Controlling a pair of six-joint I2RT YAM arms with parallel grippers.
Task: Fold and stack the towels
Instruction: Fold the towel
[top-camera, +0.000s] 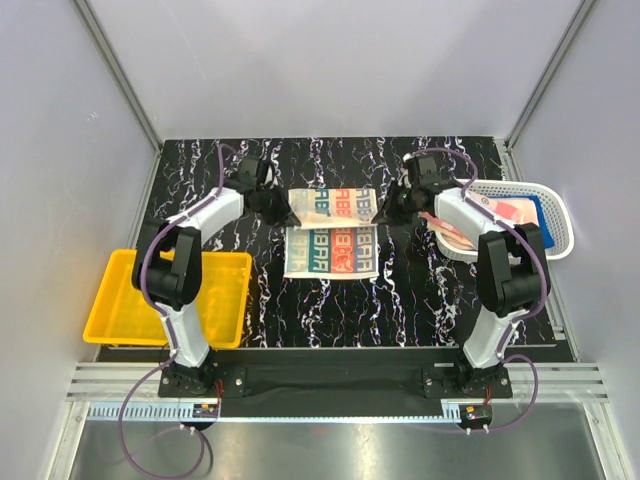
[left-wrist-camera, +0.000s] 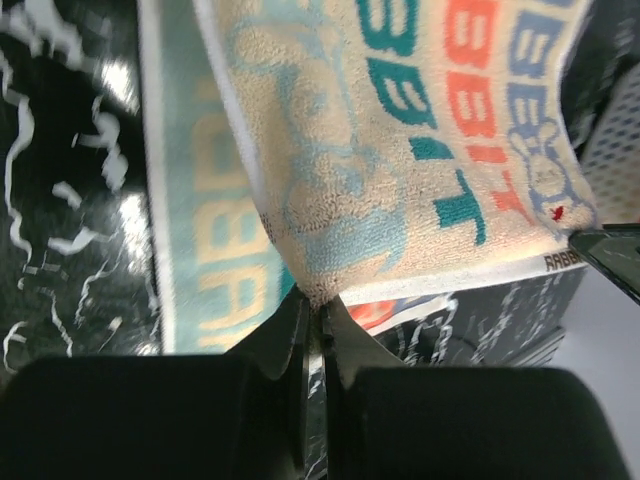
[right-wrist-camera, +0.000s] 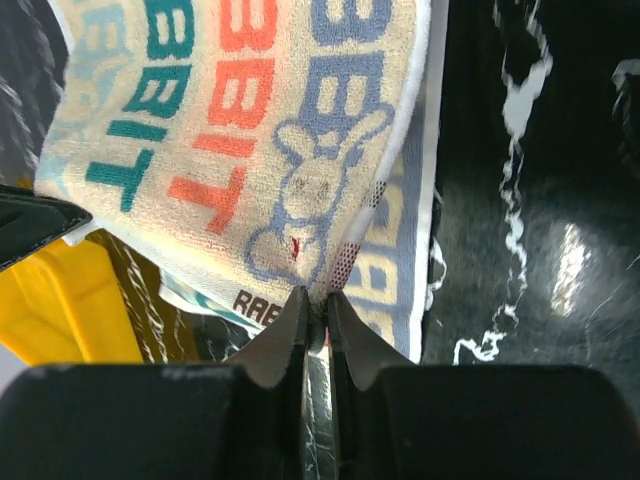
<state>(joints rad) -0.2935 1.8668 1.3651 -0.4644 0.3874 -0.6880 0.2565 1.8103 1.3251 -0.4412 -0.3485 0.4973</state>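
Note:
A beige towel (top-camera: 332, 235) with big teal, orange and blue letters lies in the middle of the black marbled table, its far half lifted. My left gripper (top-camera: 290, 217) is shut on the towel's far left corner (left-wrist-camera: 318, 290). My right gripper (top-camera: 378, 216) is shut on its far right corner (right-wrist-camera: 318, 290). The lifted part hangs between them above the flat part, lettered face toward the wrist cameras (left-wrist-camera: 400, 150) (right-wrist-camera: 240, 140). More towels, salmon-pink (top-camera: 505, 208) and blue (top-camera: 537, 210), lie in the white mesh basket (top-camera: 560, 225) at the right.
A yellow plastic bin (top-camera: 120, 310) stands at the near left, also seen in the right wrist view (right-wrist-camera: 60, 300). The white mesh basket sits close behind my right arm. Grey walls enclose the table on three sides.

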